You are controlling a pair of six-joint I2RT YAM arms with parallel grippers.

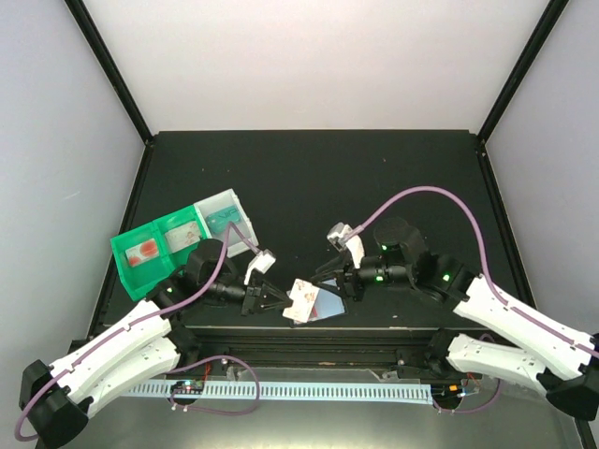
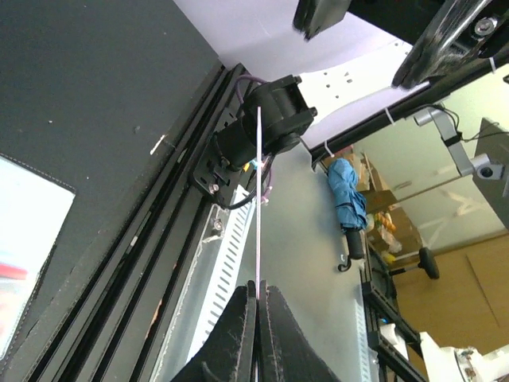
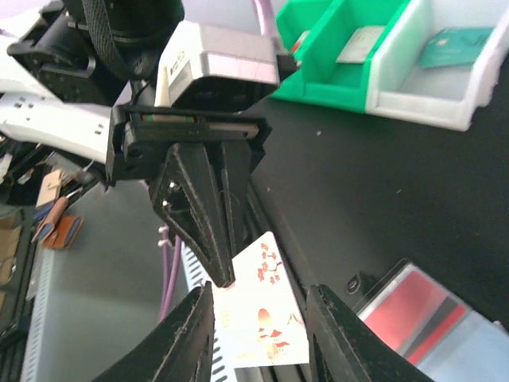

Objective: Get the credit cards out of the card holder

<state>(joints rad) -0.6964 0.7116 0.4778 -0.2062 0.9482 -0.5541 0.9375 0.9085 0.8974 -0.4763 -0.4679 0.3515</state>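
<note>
A white credit card [image 3: 266,318] printed with red blossoms hangs over the table's front edge. My left gripper [image 3: 224,274] is shut on its upper corner. In the left wrist view the card [image 2: 259,199] shows edge-on as a thin line rising from the shut left gripper [image 2: 258,293]. My right gripper [image 3: 261,291] is open, one finger on each side of the card, and is not pinching it. The card holder [image 3: 425,314] lies open on the black table at the front middle, with a red card showing in it. From above, the card [image 1: 301,299] sits between the left gripper [image 1: 279,300] and the right gripper [image 1: 328,282], beside the card holder [image 1: 331,304].
A green-and-clear compartment tray [image 1: 150,251] stands at the left, with cards in its bins [image 3: 433,48]. The table's front rail [image 2: 171,199] and a slotted white cable duct [image 1: 309,390] run just below the grippers.
</note>
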